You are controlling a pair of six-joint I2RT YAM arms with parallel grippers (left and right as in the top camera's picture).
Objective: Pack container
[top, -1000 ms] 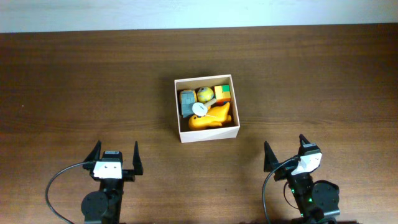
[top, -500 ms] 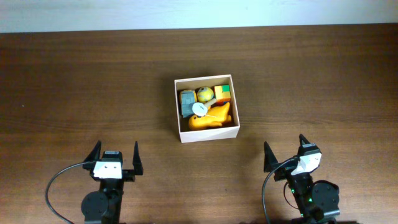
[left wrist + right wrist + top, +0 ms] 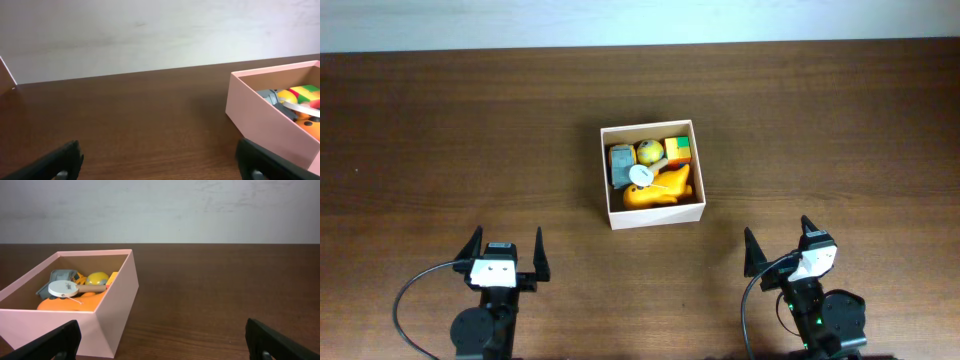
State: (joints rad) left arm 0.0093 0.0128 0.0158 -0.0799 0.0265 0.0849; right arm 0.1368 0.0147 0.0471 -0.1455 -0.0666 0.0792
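Wood tabletop (image 3: 440, 120) all around container (image 3: 658, 215)

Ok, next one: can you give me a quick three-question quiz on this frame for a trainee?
1. True or false: the container is empty.
2. Where does the orange toy lie? A) inside the container, along the wall nearest the arms; B) inside, along the far wall; C) outside the container.
3. Fill in: the left end effector and the right end effector both stand ___, holding nothing.
Key: 1 false; 2 A; 3 open.
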